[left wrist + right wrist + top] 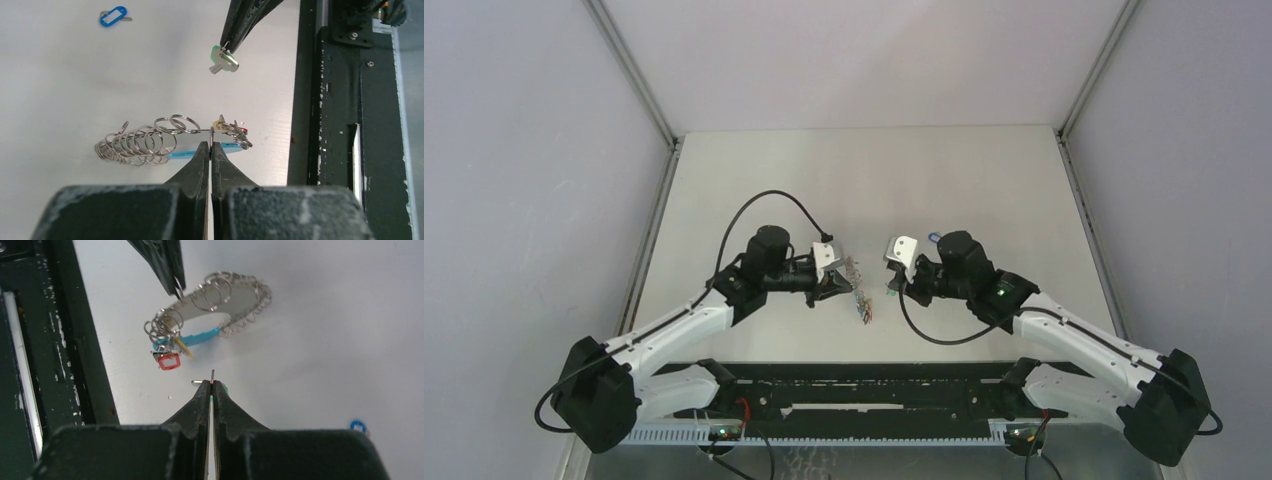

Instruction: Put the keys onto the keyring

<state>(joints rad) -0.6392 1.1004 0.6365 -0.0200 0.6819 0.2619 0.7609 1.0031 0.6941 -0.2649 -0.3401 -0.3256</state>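
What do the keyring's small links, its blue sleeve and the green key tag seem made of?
Small links: probably steel wire, shiny silver glints. Blue sleeve: likely plastic, opaque even colour. Green key tag: plastic by its look, flat solid colour.

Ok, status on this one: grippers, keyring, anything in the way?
Left gripper shut on the keyring. Right gripper shut on the green key, clear of the hoop. Red key already on. Nothing between them; blue tag lies apart.
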